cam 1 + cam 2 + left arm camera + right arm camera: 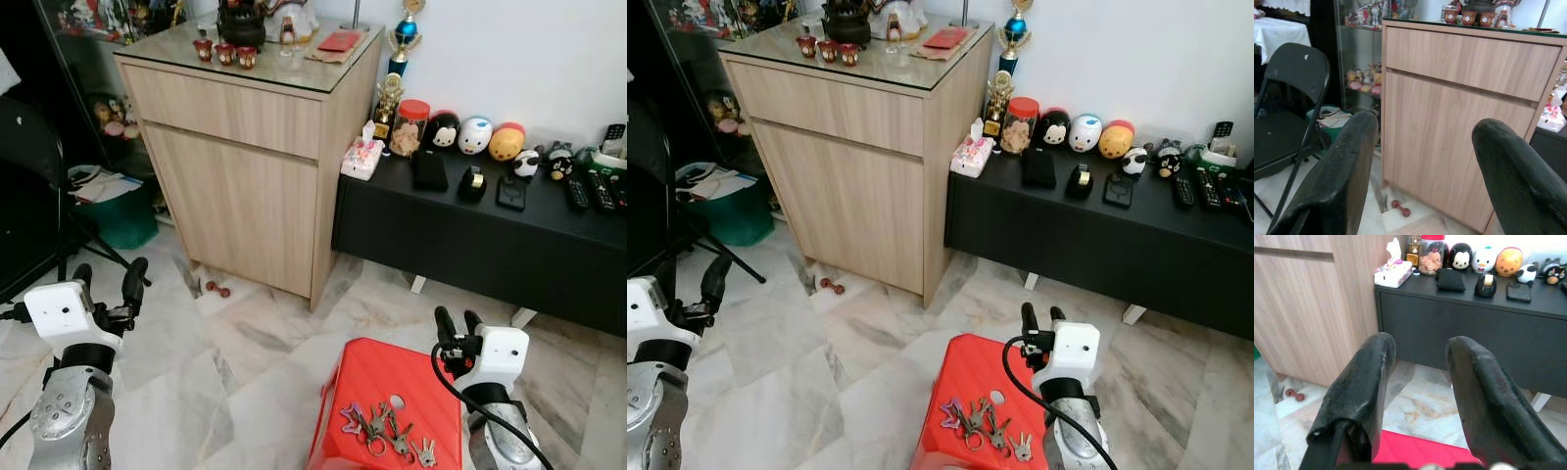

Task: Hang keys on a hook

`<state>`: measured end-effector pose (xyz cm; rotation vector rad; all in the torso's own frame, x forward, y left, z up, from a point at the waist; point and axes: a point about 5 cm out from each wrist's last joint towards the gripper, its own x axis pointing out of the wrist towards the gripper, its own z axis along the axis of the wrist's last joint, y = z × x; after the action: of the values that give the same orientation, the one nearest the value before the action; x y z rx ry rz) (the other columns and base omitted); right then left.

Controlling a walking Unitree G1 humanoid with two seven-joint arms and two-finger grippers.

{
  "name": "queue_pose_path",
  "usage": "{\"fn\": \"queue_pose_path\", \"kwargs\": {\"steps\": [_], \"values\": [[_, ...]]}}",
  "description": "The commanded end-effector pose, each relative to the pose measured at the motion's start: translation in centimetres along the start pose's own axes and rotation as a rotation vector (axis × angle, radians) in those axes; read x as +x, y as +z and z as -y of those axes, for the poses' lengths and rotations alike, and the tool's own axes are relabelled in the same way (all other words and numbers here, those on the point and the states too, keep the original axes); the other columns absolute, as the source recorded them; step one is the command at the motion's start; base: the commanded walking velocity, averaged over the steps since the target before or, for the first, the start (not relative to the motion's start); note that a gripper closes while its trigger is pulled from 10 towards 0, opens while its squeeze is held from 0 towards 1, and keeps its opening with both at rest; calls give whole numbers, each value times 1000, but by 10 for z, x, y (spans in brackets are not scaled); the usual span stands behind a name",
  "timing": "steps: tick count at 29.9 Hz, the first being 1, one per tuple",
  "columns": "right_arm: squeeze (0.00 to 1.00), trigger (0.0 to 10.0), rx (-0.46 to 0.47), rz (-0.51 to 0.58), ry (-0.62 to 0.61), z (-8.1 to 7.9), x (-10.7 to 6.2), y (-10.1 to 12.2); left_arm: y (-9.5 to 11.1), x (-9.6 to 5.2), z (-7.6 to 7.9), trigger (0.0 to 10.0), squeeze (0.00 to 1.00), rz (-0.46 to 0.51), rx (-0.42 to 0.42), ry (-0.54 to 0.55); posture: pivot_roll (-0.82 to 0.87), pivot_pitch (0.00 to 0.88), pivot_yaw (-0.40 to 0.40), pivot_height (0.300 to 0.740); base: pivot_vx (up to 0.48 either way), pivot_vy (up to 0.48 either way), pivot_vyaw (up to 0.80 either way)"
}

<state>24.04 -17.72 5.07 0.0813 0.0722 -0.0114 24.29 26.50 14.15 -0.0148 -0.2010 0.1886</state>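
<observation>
Keys point(384, 431): lying on the red stool point(372, 377), not picked up.
Right gripper point(458, 327): open, empty, above stool.
Left gripper point(108, 281): open, empty.
Left to do: everything.

Home living room: marble floor point(245, 362); wooden cabinet point(245, 166) at 11 o'clock; black low table point(470, 245) with character toys point(475, 135), remotes point(588, 191) at 2 o'clock.

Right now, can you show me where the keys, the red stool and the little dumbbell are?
keys point(387, 429), left eye view, middle of the bunch.
red stool point(377, 377), left eye view, bare top.
dumbbell point(1400, 209), left wrist view, its bar.
</observation>
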Motion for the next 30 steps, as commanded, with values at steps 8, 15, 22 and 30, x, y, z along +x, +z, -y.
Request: {"fn": "queue_pose_path", "kwargs": {"steps": [8, 15, 22, 30], "values": [[0, 10000, -50, -26, 39, -3, 4, 1, 2, 1, -1, 10000, 0, -3, -37, 27, 60, 0, -41, 701, 0, 0, 0], [0, 10000, -67, -39, 65, -5, 5, 0, -1, 0, 0, 10000, 0, -27, -41, 21, 59, 0, -46, 646, 0, 0, 0], [0, 10000, -72, -45, 80, -7, 5, 0, -6, -3, 2, 10000, 0, -62, -44, 11, 57, 0, -47, 621, 0, 0, 0], [0, 10000, -49, -100, 98, -10, 5, -10, -10, -5, 0, 10000, 0, -112, -25, -3, 57, 0, -39, 621, 0, 0, 0]]}}
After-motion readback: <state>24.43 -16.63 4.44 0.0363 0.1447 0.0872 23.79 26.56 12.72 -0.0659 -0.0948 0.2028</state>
